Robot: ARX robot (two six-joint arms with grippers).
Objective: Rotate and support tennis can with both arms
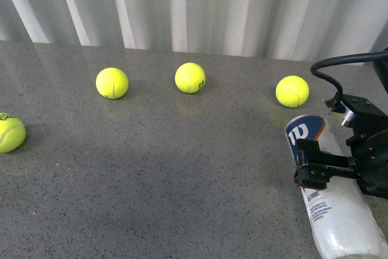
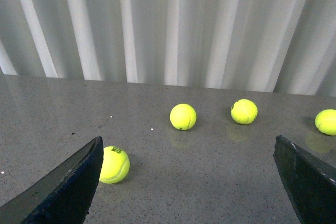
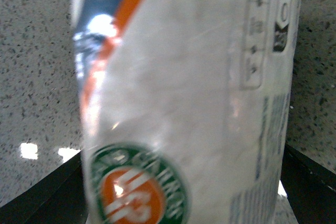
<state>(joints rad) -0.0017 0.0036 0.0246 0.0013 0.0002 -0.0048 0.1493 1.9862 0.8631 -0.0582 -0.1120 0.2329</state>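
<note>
Item: tennis can (image 1: 337, 213), lower right of the front view, lying on the tabletop (image 1: 182, 168). Clear thin plastic; likely light, slick, easily dented. Take hold mid-body, gently. My right gripper (image 1: 316, 165): straddles its middle, fingers at both sides; pressing or not, I cannot tell. My left gripper (image 2: 187, 142): spread wide, empty.
</note>
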